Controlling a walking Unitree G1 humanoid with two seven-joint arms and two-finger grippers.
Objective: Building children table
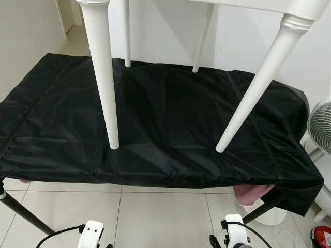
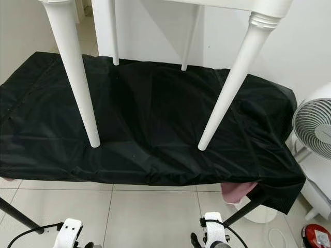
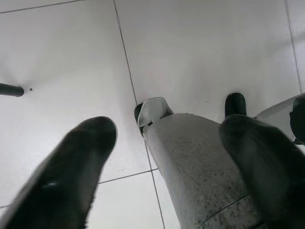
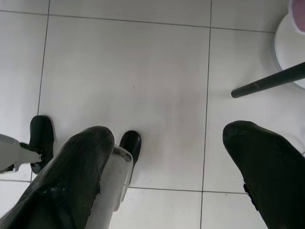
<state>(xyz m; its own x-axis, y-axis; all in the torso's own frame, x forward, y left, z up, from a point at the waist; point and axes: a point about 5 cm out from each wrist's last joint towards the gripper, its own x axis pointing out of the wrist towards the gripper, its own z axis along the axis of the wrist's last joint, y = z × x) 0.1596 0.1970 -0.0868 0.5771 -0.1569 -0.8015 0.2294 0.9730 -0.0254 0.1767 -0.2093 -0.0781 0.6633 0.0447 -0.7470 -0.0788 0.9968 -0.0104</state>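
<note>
A white children's table stands upright on a work table covered in black cloth (image 1: 165, 113). Its near left leg (image 1: 106, 82) and near right leg (image 1: 253, 88) rest on the cloth, and two far legs (image 1: 126, 36) stand near the wall. Its top's edge (image 1: 269, 4) crosses the upper right. Both arms hang low in front of the work table, their white wrists (image 1: 93, 231) at the bottom edge. My left gripper (image 3: 167, 167) is open over the floor tiles, holding nothing. My right gripper (image 4: 167, 176) is open too, also over the tiles.
A white fan (image 1: 321, 126) stands at the right end of the work table, with a red object (image 1: 321, 236) on the floor near it. Pink fabric (image 1: 251, 192) hangs under the cloth's right corner. Black slanted table legs (image 1: 23, 212) reach the tiled floor. My own feet (image 4: 131, 143) are below.
</note>
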